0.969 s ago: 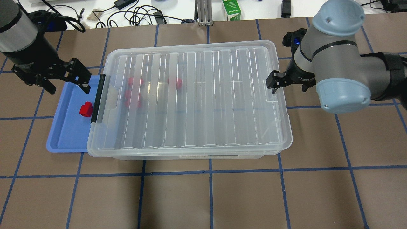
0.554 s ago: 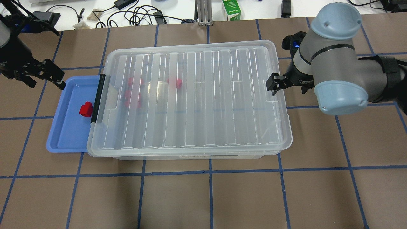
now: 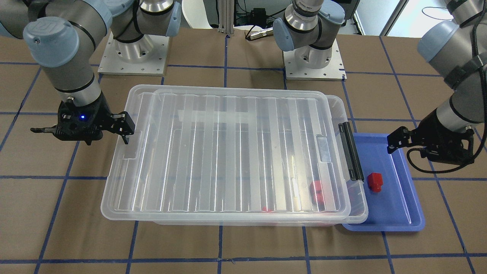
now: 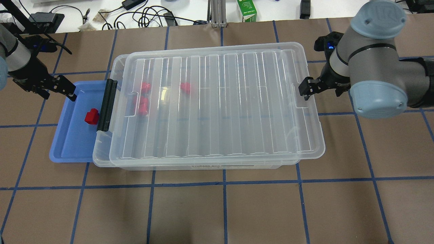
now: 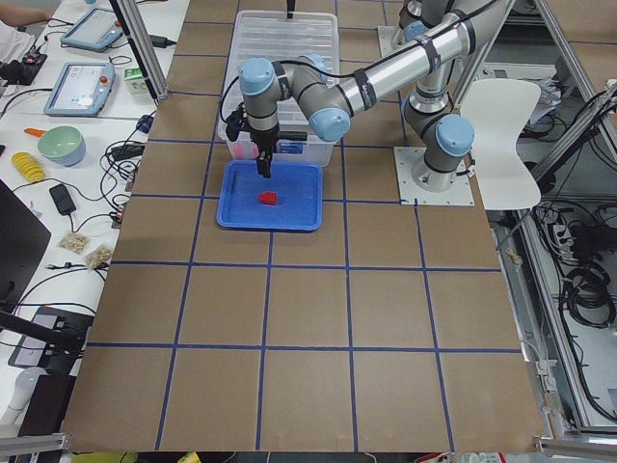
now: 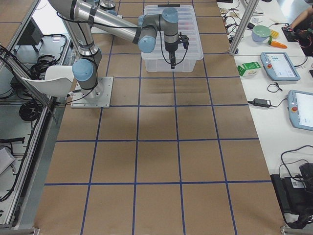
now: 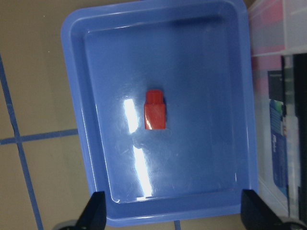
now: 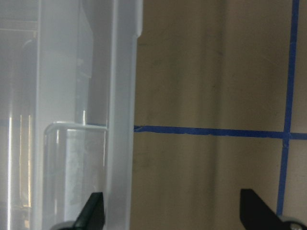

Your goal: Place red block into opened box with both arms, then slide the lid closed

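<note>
One red block [image 4: 91, 117] [image 7: 155, 110] lies alone in the blue tray [image 4: 69, 142]. My left gripper [image 4: 57, 92] [image 7: 175, 215] hovers open over the tray's far corner, apart from the block. Three more red blocks [image 4: 145, 86] show blurred through the lid [image 4: 220, 101] inside the box [image 4: 101, 152]. The lid sits shifted toward my right, overhanging that end and leaving a gap by the black clip [image 4: 107, 105]. My right gripper [image 4: 318, 88] [image 8: 172, 213] is open, one finger in the lid's end notch, the lid rim [image 8: 120, 120] between its fingers.
The blue tray butts against the box's clip end. Cables, a green carton [image 4: 247, 11] and adapters lie on the white bench beyond the table's far edge. Brown table with blue tape lines stretches in front of the box [image 4: 223, 210].
The lid has slid toward my right along with the right gripper, uncovering a strip at the clip end. My left gripper drew back from above the tray toward its outer far corner.
</note>
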`<state>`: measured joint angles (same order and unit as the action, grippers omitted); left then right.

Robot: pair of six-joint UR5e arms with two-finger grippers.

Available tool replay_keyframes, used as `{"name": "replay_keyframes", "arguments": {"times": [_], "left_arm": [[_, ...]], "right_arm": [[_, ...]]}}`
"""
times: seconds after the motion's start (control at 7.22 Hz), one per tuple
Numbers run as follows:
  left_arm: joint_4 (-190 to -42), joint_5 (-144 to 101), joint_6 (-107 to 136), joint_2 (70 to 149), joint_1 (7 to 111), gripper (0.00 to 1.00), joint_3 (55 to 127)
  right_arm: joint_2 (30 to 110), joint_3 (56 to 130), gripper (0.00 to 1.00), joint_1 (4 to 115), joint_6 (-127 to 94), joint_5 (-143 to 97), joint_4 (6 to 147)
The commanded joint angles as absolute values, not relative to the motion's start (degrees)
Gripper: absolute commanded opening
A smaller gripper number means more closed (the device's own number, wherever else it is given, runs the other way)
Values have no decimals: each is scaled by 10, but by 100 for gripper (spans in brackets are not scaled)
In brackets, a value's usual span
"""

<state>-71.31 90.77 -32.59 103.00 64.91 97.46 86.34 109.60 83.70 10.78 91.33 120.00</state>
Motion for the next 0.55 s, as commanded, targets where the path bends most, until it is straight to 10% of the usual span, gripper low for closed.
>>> {"name": "replay_keyframes", "arguments": {"times": [0.0,0.42], "left_arm": [[-680,906,-328,1068,649,100,979],[-642,903,-333,1120,649,100,980]], "right_arm": [[867,1096,100,801,157,916,1196],[868,1092,100,777,204,944,1197]]}}
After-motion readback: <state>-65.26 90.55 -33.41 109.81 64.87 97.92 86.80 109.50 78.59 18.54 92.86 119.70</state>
